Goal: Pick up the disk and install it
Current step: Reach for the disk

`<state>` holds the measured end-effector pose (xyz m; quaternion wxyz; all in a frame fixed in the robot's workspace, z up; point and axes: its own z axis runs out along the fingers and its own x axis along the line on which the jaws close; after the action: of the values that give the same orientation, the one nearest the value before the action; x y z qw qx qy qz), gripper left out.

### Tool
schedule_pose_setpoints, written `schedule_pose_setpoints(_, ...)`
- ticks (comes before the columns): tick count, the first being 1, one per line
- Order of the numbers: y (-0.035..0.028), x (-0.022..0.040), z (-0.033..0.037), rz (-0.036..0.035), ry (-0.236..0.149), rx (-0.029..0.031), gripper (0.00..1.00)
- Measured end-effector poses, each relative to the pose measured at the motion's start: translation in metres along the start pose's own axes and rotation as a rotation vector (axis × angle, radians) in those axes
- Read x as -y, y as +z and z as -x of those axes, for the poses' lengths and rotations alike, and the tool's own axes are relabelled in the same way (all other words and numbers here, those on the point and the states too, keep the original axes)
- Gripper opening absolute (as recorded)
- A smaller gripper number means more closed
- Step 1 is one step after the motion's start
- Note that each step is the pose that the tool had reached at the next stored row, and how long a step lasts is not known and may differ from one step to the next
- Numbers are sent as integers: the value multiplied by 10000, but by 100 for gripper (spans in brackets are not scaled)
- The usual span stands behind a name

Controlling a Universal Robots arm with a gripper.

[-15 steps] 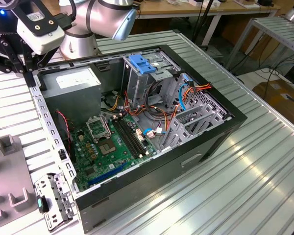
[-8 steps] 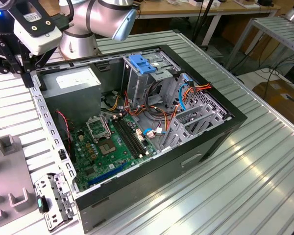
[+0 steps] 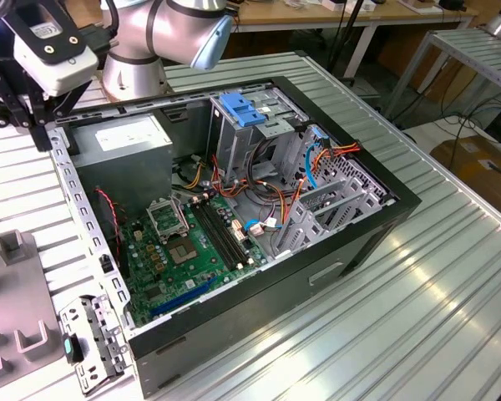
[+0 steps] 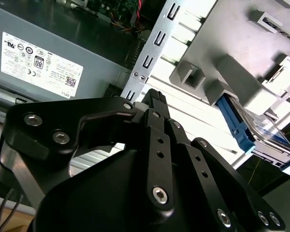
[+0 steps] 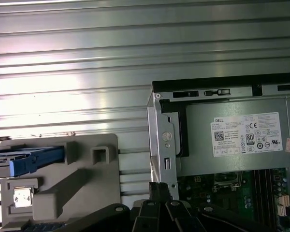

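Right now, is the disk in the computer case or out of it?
Out. In the first wrist view the disk sits in the grey holder beside the case, not inside it.

Bright overhead light. White glare streaks the ribbed metal table (image 5: 87, 72) in the first wrist view; soft shadow fills the computer case (image 3: 259, 313).

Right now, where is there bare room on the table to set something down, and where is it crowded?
Free: ribbed table on the exterior view's right of the computer case. Crowded: inside the case, cables; grey fixture holds the disk.
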<state>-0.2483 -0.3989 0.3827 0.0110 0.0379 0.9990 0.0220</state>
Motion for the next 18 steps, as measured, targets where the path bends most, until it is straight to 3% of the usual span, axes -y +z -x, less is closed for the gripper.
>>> schedule_pose_setpoints(8,1,9,-115,0,0,0,11)
schedule_pose_setpoints(18,7,15,-188,1,0,0,11)
